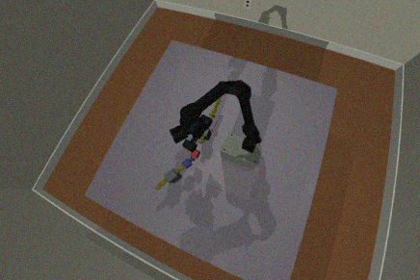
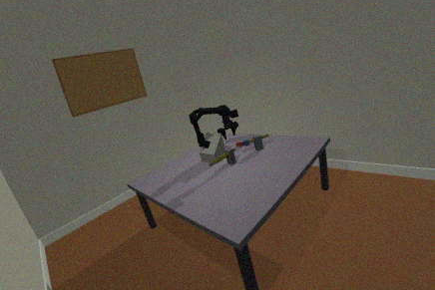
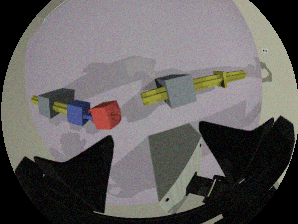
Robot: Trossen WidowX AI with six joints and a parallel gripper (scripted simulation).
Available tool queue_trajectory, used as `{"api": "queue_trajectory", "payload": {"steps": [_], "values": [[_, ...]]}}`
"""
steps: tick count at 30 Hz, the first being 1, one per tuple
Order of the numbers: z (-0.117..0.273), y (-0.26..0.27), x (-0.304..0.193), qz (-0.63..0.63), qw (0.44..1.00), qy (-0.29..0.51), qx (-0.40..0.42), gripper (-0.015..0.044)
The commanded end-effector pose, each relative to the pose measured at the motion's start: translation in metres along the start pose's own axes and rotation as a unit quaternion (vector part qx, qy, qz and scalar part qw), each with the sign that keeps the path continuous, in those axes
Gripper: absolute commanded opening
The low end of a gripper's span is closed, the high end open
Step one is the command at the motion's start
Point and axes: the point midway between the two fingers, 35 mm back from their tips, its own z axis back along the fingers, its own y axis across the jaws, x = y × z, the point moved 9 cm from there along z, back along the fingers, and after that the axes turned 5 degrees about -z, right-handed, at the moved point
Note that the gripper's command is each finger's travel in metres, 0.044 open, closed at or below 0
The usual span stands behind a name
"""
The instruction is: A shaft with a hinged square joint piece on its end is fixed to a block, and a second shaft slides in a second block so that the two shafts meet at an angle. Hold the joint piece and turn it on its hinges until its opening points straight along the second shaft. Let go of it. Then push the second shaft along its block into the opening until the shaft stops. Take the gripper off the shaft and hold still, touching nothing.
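The red joint piece (image 1: pixel 195 154) (image 2: pixel 239 145) (image 3: pixel 104 116) hangs by hinges from the blue piece (image 1: pixel 187 163) (image 2: pixel 246 143) (image 3: pixel 78 113) on the first shaft's end. A grey block (image 1: pixel 171 175) (image 2: pixel 258 144) (image 3: pixel 46 106) holds that shaft. In the wrist view the red piece's opening faces right, roughly toward the second shaft (image 3: pixel 207 82); exact alignment is hard to tell. The yellow second shaft with its collar passes through the other grey block (image 2: pixel 231 157) (image 3: pixel 181 91), its near end apart from the red piece. My gripper (image 2: pixel 228 136) (image 3: pixel 157 133) is open and empty, above the parts and touching nothing visible.
The arm's pale grey-green base (image 1: pixel 233 151) (image 2: pixel 209 155) (image 3: pixel 172 155) stands beside the blocks. Everything stands on the lilac table top (image 1: pixel 140 109) (image 2: pixel 239 197). Arm shadows fall across it.
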Motion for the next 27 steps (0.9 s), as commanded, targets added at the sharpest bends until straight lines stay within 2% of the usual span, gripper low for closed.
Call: {"api": "queue_trajectory", "payload": {"steps": [1,14,27], "values": [[-0.003,0.001,-0.001,-0.055,0.998,-0.002,-0.010,0.0440],[-0.008,0.007,-0.001,-0.234,0.972,-0.011,-0.030,0.0440],[-0.013,0.012,-0.002,-0.403,0.914,-0.027,-0.047,0.0440]]}}
